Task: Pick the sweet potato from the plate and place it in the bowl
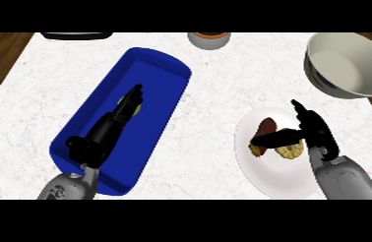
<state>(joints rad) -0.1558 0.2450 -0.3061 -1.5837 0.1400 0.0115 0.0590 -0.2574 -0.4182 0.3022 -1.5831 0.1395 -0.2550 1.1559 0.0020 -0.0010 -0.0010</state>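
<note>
The brown sweet potato (266, 125) lies on the white plate (280, 179) at the lower right. Tan, yellowish pieces (291, 151) show on the plate just below it. My right hand (314, 129) hovers over the plate with its fingers straight and pointing away from me. Its thumb (274, 137) reaches left across the sweet potato and hides its middle; the hand is open. The grey bowl (341, 64) stands at the upper right, beyond the plate, with nothing visible inside. My left hand (110, 125) is stretched out open over the blue tray (161, 71).
The long blue tray runs diagonally across the left half of the counter, with a small yellow thing (135, 108) half hidden under my left fingers. A round cup (209, 39) and a dark flat object (76, 35) sit at the far edge. White marble lies between tray and plate.
</note>
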